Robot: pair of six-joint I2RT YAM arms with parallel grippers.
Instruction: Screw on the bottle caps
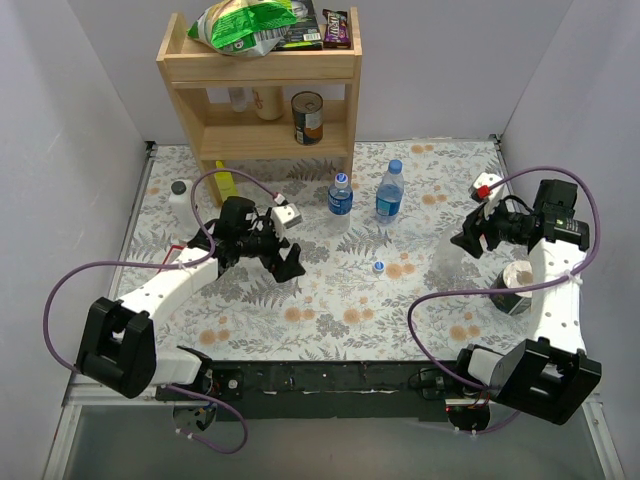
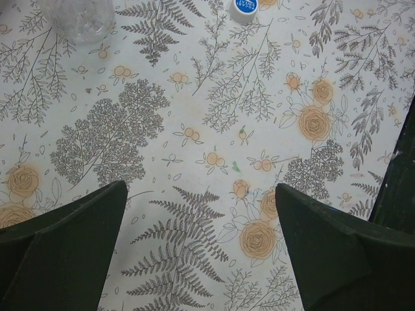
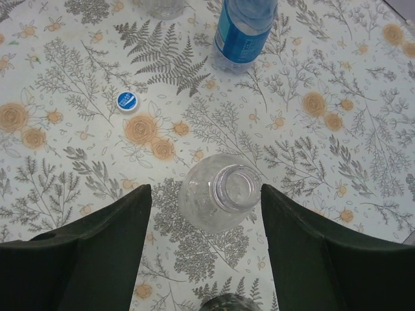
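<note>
Two clear bottles with blue label bands (image 1: pixel 340 197) (image 1: pixel 389 193) stand at the middle back, each with a blue cap on top. A loose blue cap (image 1: pixel 379 267) lies on the floral cloth in front of them; it also shows in the left wrist view (image 2: pixel 245 7) and the right wrist view (image 3: pixel 128 101). The unlabelled clear bottle (image 3: pixel 219 193) stands upright with its mouth open, below and between the fingers of my open right gripper (image 3: pixel 206 188) (image 1: pixel 466 240). My left gripper (image 2: pixel 201 188) (image 1: pixel 276 254) is open and empty over bare cloth, left of the loose cap.
A wooden shelf (image 1: pixel 258 90) with a can, snack bag and packets stands at the back. A white bottle with a dark cap (image 1: pixel 180 197) and a yellow bottle (image 1: pixel 225 182) stand at the back left. A tape roll (image 1: pixel 515 277) lies by the right arm.
</note>
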